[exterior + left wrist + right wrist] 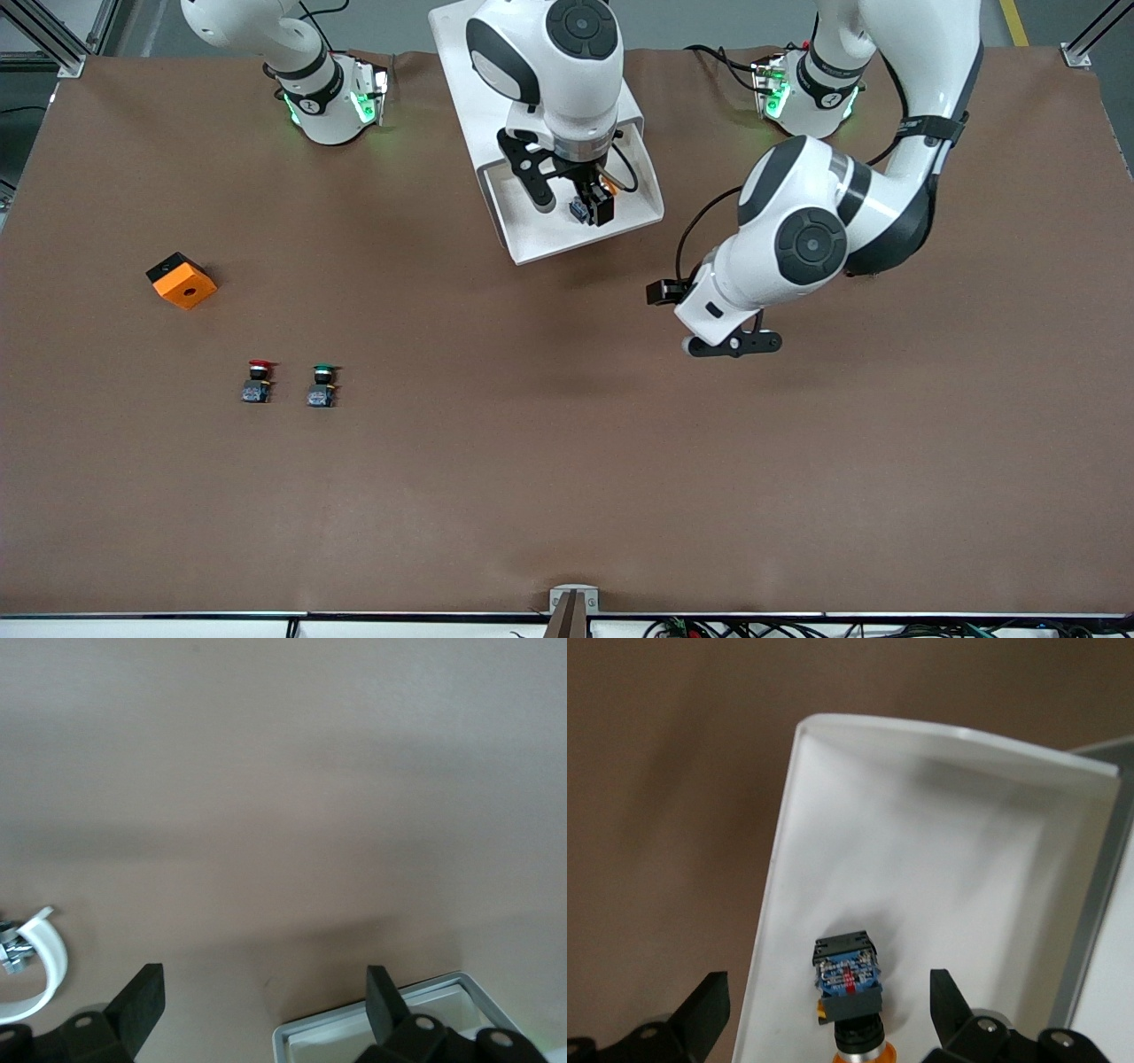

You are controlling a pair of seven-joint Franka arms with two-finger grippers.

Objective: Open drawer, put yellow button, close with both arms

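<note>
The uppermost drawer stands pulled out of the white cabinet. The yellow button lies on its side on the drawer floor. In the right wrist view the button shows its blue base, black neck and orange cap inside the drawer. My right gripper hangs open just over the button, a finger on each side, not touching it. My left gripper is open and empty over the bare table beside the drawer, toward the left arm's end. A drawer corner shows in its view.
A red-capped button and a green-capped button stand side by side toward the right arm's end, nearer the front camera. An orange block with a hole lies farther from the camera than they do.
</note>
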